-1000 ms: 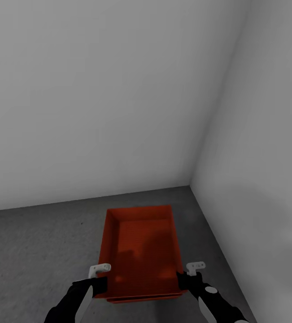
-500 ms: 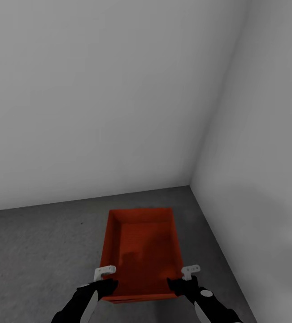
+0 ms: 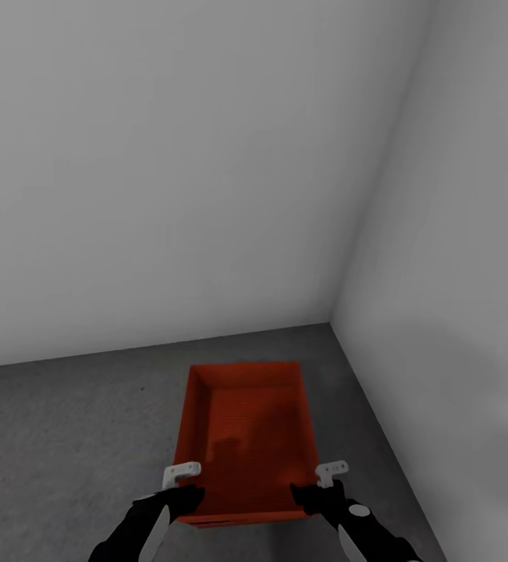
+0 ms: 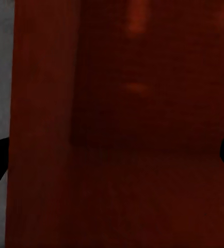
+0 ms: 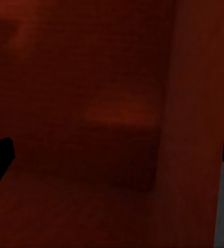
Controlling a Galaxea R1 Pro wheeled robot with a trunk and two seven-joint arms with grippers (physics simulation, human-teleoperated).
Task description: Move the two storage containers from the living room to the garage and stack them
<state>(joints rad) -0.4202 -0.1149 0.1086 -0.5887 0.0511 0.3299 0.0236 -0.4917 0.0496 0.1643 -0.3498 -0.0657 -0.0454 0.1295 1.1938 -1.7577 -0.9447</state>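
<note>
Bin (image 3: 247, 441) now sits lower toward the garage floor (image 3: 66, 421) than a second ago, our left fingers (image 3: 182, 473) and right fingers (image 3: 332, 470) straddling its walls, so we judge release is done.

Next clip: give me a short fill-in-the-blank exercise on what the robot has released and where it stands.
1. The orange-red container has been released by ____ grippers, the left gripper and the right gripper, one at each side wall.
2. The floor beneath it is dark ____.
3. The container is ____ inside.
4. The white walls meet in a ____ just beyond the container.

Missing words: two; grey; empty; corner
</note>
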